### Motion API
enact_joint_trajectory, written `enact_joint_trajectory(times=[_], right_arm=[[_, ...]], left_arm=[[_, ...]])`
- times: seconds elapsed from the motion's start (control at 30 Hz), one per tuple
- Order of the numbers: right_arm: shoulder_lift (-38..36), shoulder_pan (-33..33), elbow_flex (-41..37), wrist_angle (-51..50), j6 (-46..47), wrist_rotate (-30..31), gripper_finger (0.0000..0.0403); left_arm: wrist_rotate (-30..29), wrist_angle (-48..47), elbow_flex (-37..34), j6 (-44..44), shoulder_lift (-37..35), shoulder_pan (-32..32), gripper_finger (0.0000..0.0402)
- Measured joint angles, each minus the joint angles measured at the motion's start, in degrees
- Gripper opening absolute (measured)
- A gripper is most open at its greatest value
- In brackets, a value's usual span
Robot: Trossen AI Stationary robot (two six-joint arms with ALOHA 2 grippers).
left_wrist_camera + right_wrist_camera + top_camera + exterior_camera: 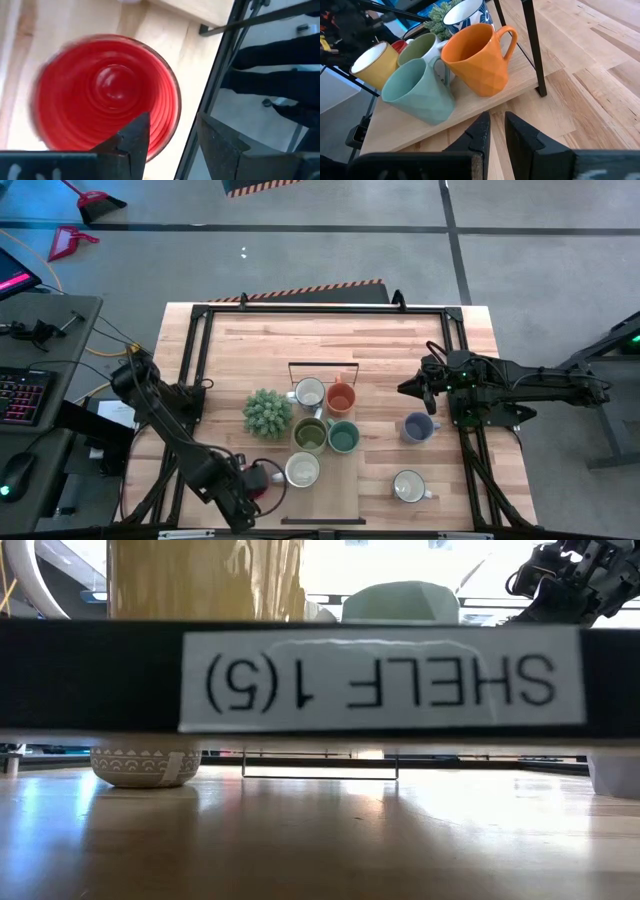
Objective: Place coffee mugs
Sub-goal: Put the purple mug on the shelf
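Note:
Five mugs stand on a thin wooden board (322,498): white-blue (309,392), orange (341,396), olive (310,434), teal (343,436) and cream (302,469). The blue-grey mug (417,426) and a white mug (408,485) stand on the table to the right. My left gripper (172,137) is open at the red mug (107,95), by the board's near left corner, with its fingers on either side of the rim. My right gripper (496,132) hovers right of the orange mug (477,55), open by a narrow gap and empty. The plant's patterned pot shows in the low view. My left gripper comes at the red mug from above, with one finger (135,140) inside the bowl and the other (220,145) outside the rim (175,107). Wood shows between the outer finger and the wall. I cannot tell whether the inner finger touches.
A spiky green plant (267,413) stands left of the board. A black metal frame (200,360) runs around the table. A black bar labelled SHELF 1(5) (380,680) crosses the low view. Bare wood lies at the table's far side (330,335).

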Motion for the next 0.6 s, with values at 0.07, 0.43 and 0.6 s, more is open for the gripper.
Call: enact_joint_trajectory(times=[0.07, 0.43, 0.6], right_arm=[[0.00, -0.02, 0.00, -0.09, 0.00, 0.00, 0.0043], [0.00, -0.02, 0.00, -0.11, -1.72, 0.02, 0.0043], [0.00, -0.02, 0.00, 1.50, -2.62, 1.47, 0.0043]], left_arm=[[-0.90, -0.51, 0.00, -0.09, -1.34, 0.03, 0.0152], [-11.95, -1.12, 0.00, 4.92, -11.98, 1.62, 0.0152], [-23.48, -2.72, 0.01, 9.90, -18.43, 3.43, 0.0151]])
